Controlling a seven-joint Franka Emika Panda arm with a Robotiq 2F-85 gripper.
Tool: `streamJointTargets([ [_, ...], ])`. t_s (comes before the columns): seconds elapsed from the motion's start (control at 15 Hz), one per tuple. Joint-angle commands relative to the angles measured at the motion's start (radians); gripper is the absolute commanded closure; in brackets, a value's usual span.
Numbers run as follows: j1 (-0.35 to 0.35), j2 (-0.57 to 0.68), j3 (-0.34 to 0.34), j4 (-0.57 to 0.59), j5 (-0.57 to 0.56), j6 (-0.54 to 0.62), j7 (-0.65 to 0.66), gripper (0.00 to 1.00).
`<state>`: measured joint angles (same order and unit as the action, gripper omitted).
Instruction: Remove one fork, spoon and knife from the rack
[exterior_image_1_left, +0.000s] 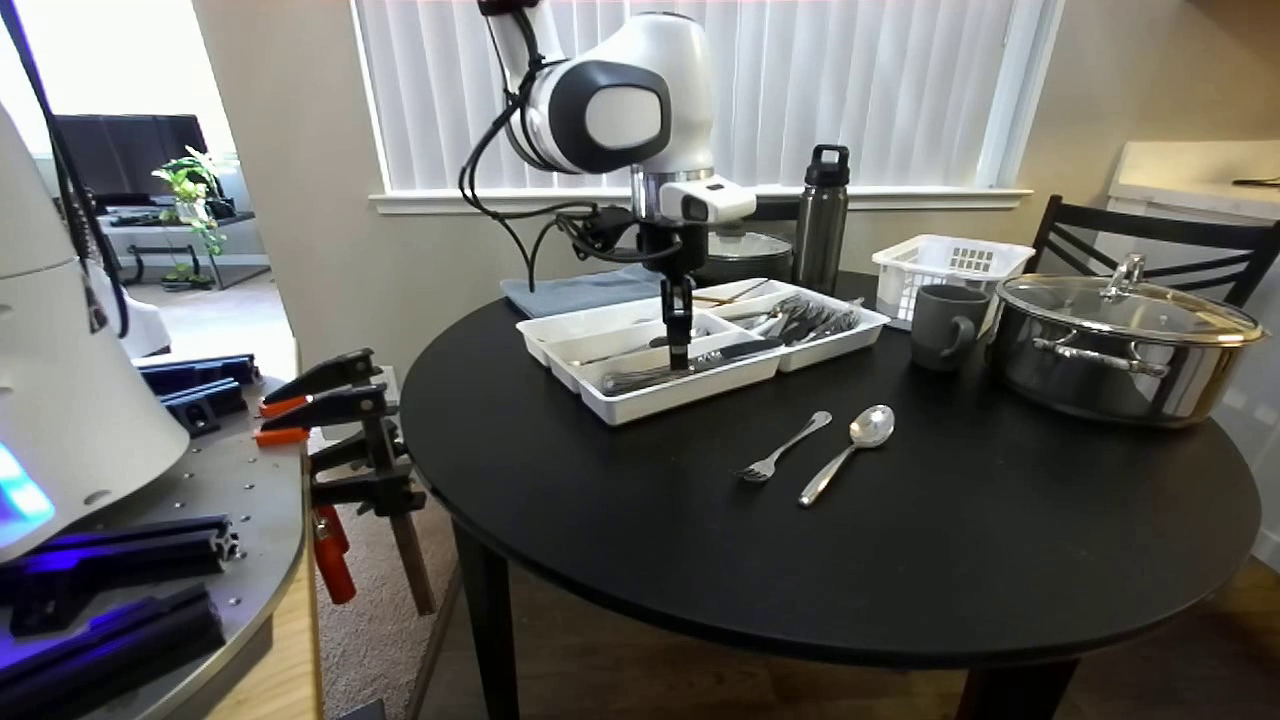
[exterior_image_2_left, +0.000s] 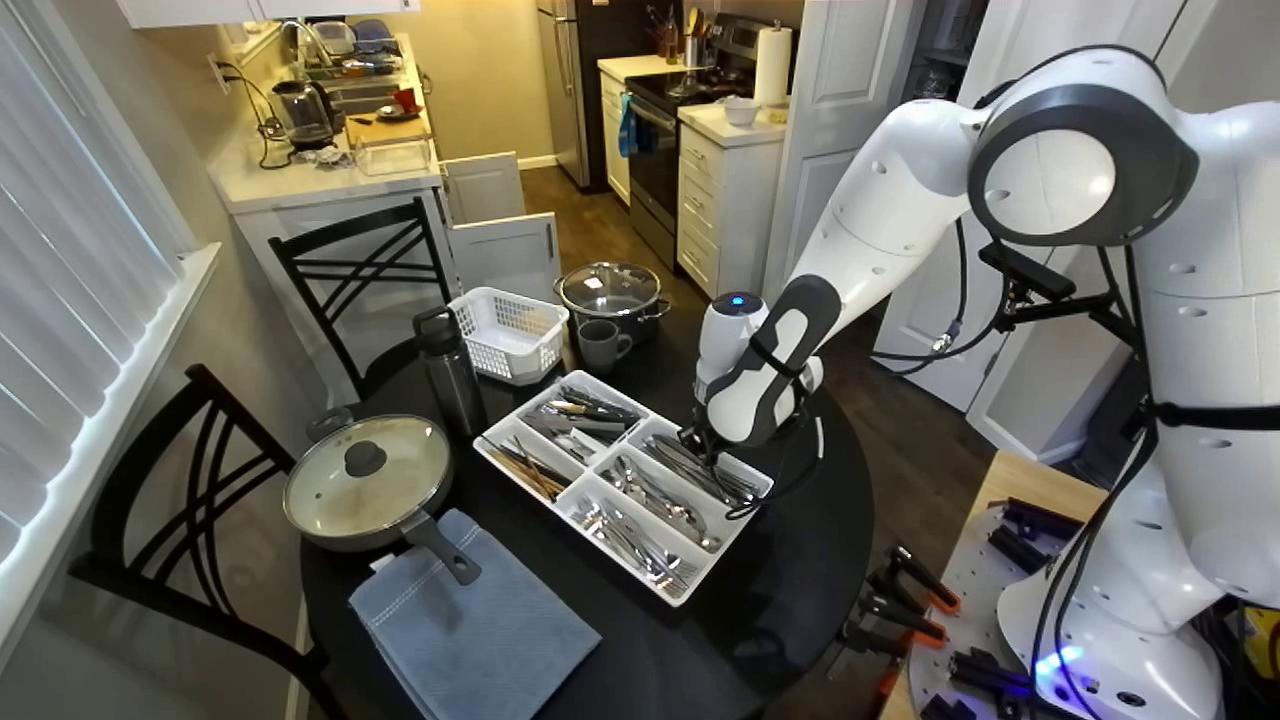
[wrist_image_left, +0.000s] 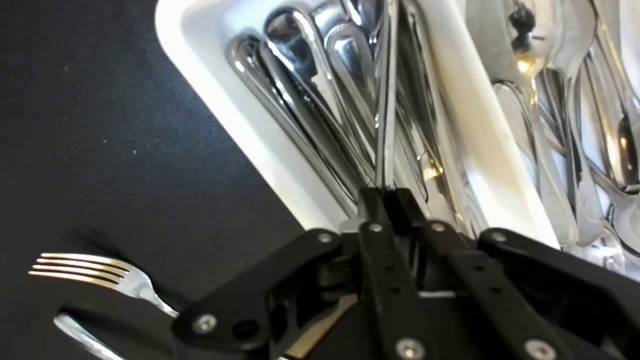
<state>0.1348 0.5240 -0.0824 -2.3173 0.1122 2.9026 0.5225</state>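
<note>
The rack (exterior_image_1_left: 700, 388) is white, the fork (wrist_image_left: 132, 284), the spoon (exterior_image_1_left: 864, 435) and the knife (wrist_image_left: 389, 100) are of silver colour, the gripper (wrist_image_left: 384, 196) is black, same as the table (exterior_image_1_left: 950, 550), the mug (exterior_image_1_left: 935, 330) is grey, the basket (exterior_image_2_left: 515, 360) is white with a grid pattern, and the cloth (exterior_image_2_left: 500, 630) is blue-grey with a pale dashed line

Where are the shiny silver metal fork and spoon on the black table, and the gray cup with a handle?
Silver metal fork (wrist_image_left: 135, 283): wrist view, on the head behind its tines.
Silver metal spoon (exterior_image_1_left: 872, 427): an exterior view, on its bowl.
Gray cup (exterior_image_1_left: 933, 322): an exterior view, on its side.
</note>
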Motion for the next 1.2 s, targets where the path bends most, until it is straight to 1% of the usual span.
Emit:
streamJointTargets([
  [0.0,0.004,-0.083,0.005,-0.037,0.012,-0.069,-0.067,0.97],
  [0.33,0.005,-0.121,0.0,-0.037,-0.009,-0.132,-0.091,0.98],
  [0.53,0.01,-0.151,-0.009,-0.035,-0.049,-0.19,-0.123,0.98],
  [0.67,0.031,-0.177,-0.032,-0.03,-0.124,-0.265,-0.131,0.98],
  [0.87,0.064,-0.212,-0.07,-0.005,-0.299,-0.416,-0.108,0.98],
  [1.0,0.066,-0.23,-0.074,0.017,-0.402,-0.507,-0.107,0.98],
  [1.13,0.06,-0.23,-0.071,0.039,-0.491,-0.566,-0.097,0.98],
])
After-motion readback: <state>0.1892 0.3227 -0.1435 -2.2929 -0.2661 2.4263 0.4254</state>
